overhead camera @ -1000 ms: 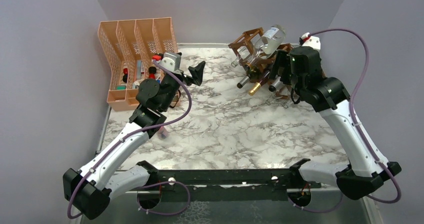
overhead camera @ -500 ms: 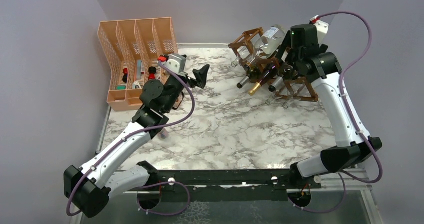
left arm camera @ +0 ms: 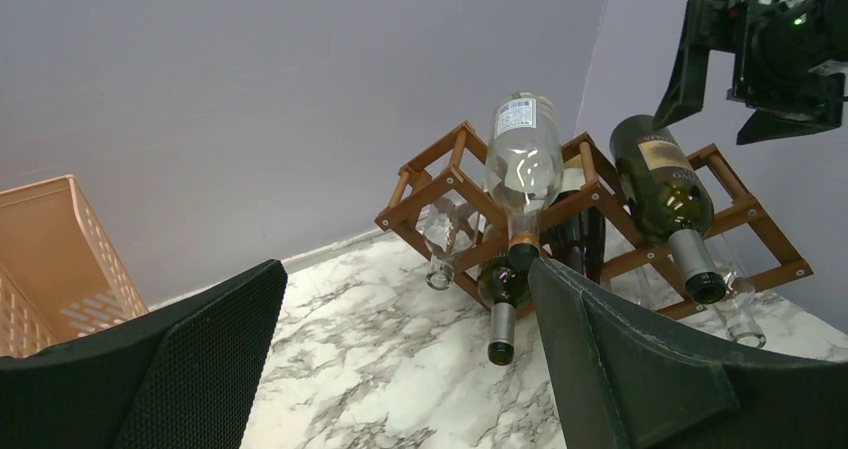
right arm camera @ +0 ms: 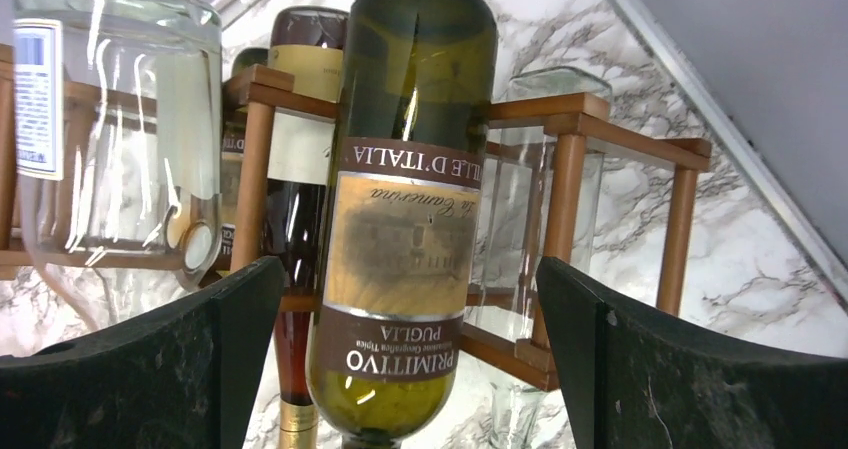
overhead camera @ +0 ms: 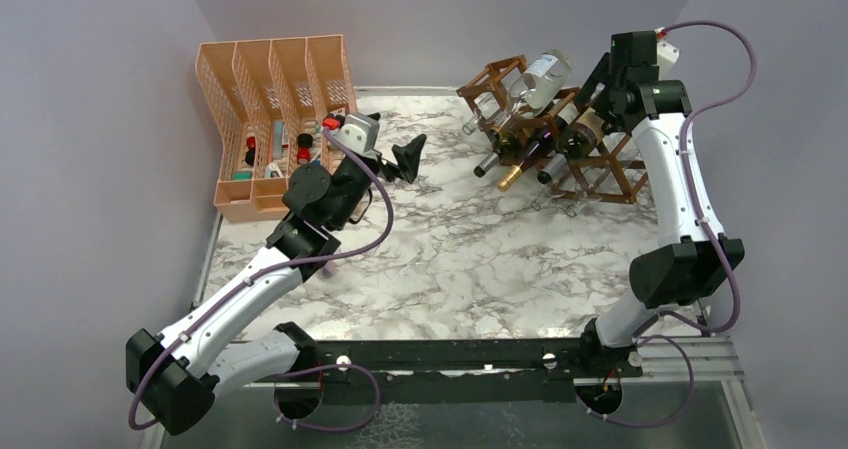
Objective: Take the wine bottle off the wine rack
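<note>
Right claw (right arm camera: 410, 364) hangs spread apart behind the base of the wine bottle (right arm camera: 405, 219), lined up to draw it off the wine rack (right arm camera: 565, 199); left claw (left arm camera: 400, 359), likewise apart, hovers clear.

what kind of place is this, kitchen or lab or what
Most likely a robot test bench in a lab, not a kitchen: a left arm and right arm bolted to a marble-patterned table, bare walls close around it, and staged props, a wine rack and a file organizer.
</note>
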Controlling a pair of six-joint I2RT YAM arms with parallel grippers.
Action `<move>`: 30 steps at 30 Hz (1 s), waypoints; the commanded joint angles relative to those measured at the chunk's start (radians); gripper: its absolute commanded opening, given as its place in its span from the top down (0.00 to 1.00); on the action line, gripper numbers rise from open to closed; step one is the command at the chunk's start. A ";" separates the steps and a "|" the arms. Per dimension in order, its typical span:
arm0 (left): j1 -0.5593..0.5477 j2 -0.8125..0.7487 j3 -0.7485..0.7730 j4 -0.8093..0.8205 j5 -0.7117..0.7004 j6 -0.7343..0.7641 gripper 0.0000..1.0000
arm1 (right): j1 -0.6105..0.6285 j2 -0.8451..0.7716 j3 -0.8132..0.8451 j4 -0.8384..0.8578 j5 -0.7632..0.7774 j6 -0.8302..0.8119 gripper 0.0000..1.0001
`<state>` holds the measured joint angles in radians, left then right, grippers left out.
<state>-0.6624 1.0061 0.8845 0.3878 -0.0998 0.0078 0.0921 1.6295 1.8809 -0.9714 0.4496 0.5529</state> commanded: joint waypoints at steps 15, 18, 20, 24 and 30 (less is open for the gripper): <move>-0.031 -0.014 -0.016 0.037 -0.019 0.022 0.01 | -0.121 0.166 0.029 -0.027 -0.255 0.124 0.00; -0.037 -0.013 -0.016 0.039 -0.015 0.021 0.01 | -0.121 0.171 0.003 -0.007 -0.276 0.142 0.00; -0.037 -0.015 -0.016 0.039 -0.015 0.021 0.01 | -0.121 0.176 -0.012 0.009 -0.295 0.153 0.00; -0.039 -0.016 -0.018 0.040 -0.017 0.021 0.01 | -0.123 0.195 -0.010 0.013 -0.321 0.181 0.01; -0.040 -0.013 -0.019 0.042 -0.017 0.020 0.01 | -0.124 0.186 -0.027 0.051 -0.342 0.210 0.06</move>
<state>-0.6960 1.0035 0.8803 0.3962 -0.1059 0.0238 -0.0265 1.8168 1.8656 -0.9714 0.1432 0.7254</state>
